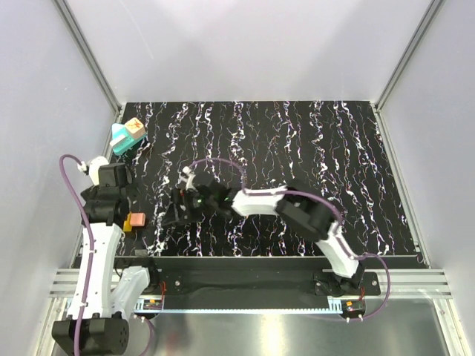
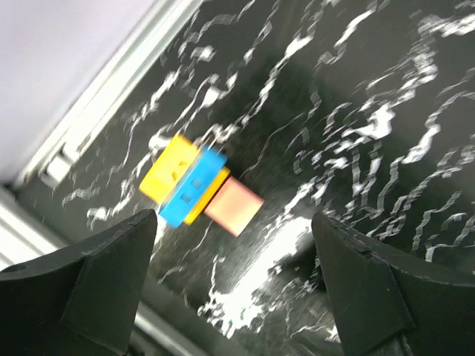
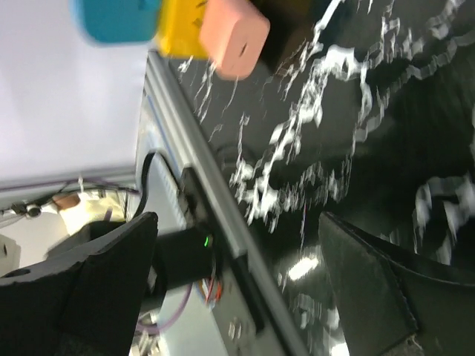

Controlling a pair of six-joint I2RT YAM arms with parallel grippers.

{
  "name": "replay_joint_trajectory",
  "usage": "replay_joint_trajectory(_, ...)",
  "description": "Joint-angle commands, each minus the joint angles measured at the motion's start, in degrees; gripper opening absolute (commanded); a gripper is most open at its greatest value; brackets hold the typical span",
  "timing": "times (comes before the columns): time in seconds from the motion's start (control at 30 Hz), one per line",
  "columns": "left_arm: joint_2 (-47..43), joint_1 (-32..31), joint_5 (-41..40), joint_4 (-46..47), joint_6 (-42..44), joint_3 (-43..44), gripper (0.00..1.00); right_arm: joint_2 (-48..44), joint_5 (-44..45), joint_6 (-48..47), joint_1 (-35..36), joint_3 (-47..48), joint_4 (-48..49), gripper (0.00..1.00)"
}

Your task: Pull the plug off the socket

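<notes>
The tan plug point(image 1: 133, 128) with its orange mark sits on the teal socket point(image 1: 119, 142) at the far left of the mat, against the left wall. Neither shows in the wrist views. My left gripper point(image 1: 117, 211) hangs over the near left of the mat, well short of the socket; in its wrist view it point(image 2: 237, 297) is open and empty. My right gripper point(image 1: 169, 213) reaches left across the mat and is also far from the socket; in its wrist view it point(image 3: 237, 289) is open and empty.
A yellow block point(image 2: 167, 167), a small blue block point(image 2: 194, 187) and a salmon block point(image 2: 233, 207) lie together near the left gripper; the salmon one also shows from above point(image 1: 136, 220). The metal rail point(image 3: 215, 215) runs along the near edge.
</notes>
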Motion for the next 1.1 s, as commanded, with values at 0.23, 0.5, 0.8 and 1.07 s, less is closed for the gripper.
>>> replay_joint_trajectory(0.23, 2.10, 7.56, -0.35, -9.74, -16.92, 3.68, 0.99, -31.53, 3.17, -12.68, -2.89, -20.69, -10.23, 0.98)
replay_joint_trajectory(0.5, 4.56, 9.24, 0.28, -5.62, -8.94, 3.07, 0.94, -42.34, -2.10, -12.58, -2.89, -32.83, -6.19, 0.99)
replay_joint_trajectory(0.8, 7.98, 9.24, 0.62, -0.62, -2.36, 1.66, 0.74, -46.48, -7.38, -17.41, -3.42, -35.47, -3.55, 1.00)
replay_joint_trajectory(1.07, 14.57, 9.68, 0.27, 3.79, 4.95, 1.30, 0.76, -47.02, -10.01, -20.06, -6.67, -37.58, -3.19, 1.00)
